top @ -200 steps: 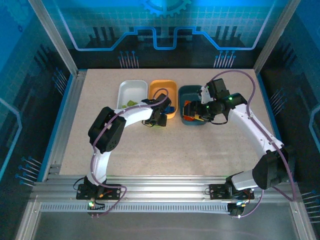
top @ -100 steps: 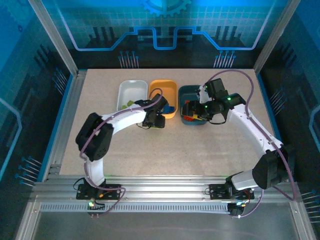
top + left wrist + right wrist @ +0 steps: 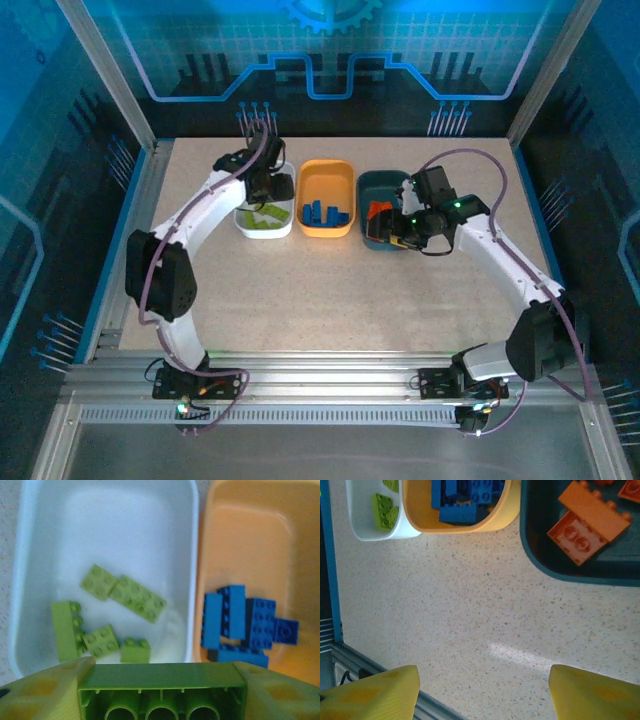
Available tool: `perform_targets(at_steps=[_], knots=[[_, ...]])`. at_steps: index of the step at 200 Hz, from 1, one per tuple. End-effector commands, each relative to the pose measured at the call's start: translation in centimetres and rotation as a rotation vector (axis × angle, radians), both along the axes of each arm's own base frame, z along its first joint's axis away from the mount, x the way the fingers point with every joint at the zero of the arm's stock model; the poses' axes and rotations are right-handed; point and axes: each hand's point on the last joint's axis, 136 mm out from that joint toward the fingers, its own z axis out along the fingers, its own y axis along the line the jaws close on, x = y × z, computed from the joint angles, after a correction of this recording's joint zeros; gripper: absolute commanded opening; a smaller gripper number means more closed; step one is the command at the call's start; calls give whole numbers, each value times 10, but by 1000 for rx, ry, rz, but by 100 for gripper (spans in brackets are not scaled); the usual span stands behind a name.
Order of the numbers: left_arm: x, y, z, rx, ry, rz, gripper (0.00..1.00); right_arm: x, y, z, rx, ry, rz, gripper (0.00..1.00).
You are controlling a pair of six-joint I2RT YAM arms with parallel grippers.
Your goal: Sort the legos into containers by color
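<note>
Wide-spread end effector (image 3: 482, 692) above speckled table (image 3: 470, 605), orange bricks (image 3: 592, 522) in teal tray (image 3: 570, 575)

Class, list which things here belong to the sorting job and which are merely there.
Job: green bricks, white tray, blue bricks, orange tray, orange bricks, teal tray, left gripper, held green brick.
Merely there: table, frame rail.

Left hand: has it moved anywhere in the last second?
Yes. The left hand swung left and toward the back, from the near end of the light orange tray to above the white tray, holding a lime green brick.
</note>
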Motion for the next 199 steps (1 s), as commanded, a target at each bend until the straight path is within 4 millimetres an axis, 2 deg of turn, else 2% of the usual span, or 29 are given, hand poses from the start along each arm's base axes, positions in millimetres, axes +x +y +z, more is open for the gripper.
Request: perform_targets(at_steps=[1,66,100,123,127,164,184,199], knots=[[12,7,-18,46,64,-41,54,-1,-14,10,-21,-49,-44,71],[48,23,-49,32,105,-6,55,-3,-52,38,-137,-326,-107,75],[55,28,-67,41,128,2,55,-7,-61,58,-155,-531,-101,78],[62,33,-75,37,137,17,57,-18,-65,75,-175,-670,-61,80],[63,34,-76,35,139,20,57,-22,-64,67,-187,-671,-37,81],[77,37,-90,25,149,35,65,-50,-80,64,-284,-778,20,84],[83,36,-99,9,160,42,68,-59,-88,64,-303,-815,-3,86],[85,35,-104,-2,168,47,71,-63,-93,63,-311,-832,-32,91]])
